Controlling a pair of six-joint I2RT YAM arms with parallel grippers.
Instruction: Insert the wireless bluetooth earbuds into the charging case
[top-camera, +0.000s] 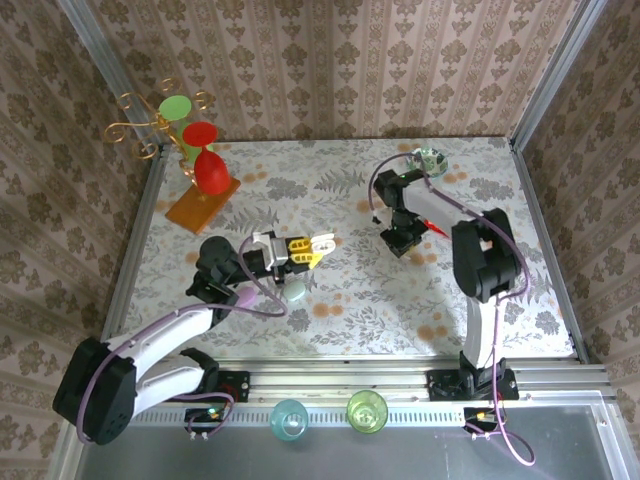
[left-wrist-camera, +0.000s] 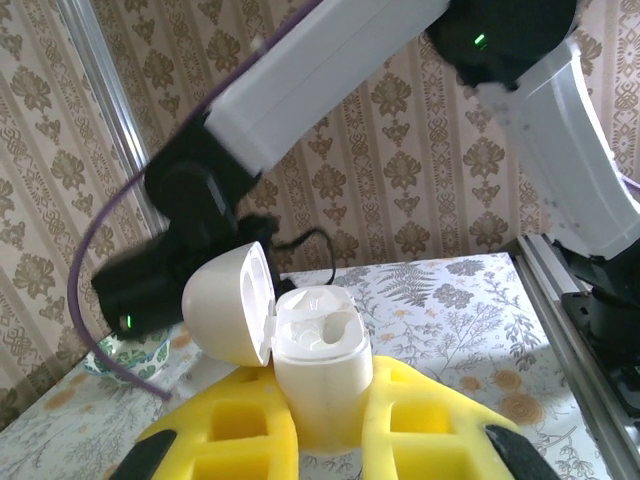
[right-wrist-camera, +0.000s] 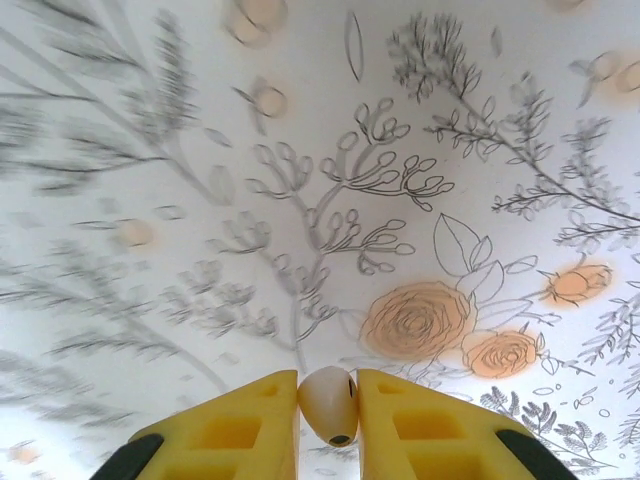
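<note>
My left gripper (top-camera: 318, 243) is shut on a white charging case (left-wrist-camera: 322, 375), held upright between the yellow fingers (left-wrist-camera: 420, 420). The case's lid (left-wrist-camera: 228, 305) is swung open to the left, showing the moulded sockets (left-wrist-camera: 318, 328); I cannot tell if a bud lies in them. My right gripper (right-wrist-camera: 329, 385) is shut on one whitish earbud (right-wrist-camera: 330, 402), pinched between its yellow pads just above the floral tablecloth (right-wrist-camera: 300, 200). In the top view the right gripper (top-camera: 403, 240) points down at the cloth, right of the case (top-camera: 322, 240).
A pale pebble-shaped case (top-camera: 296, 291) lies by the left arm's cable. A green patterned bowl (top-camera: 430, 158) sits at the back right, and a wire stand with red and green pieces (top-camera: 195, 150) at the back left. Two cups (top-camera: 290, 418) (top-camera: 367, 410) stand on the near rail.
</note>
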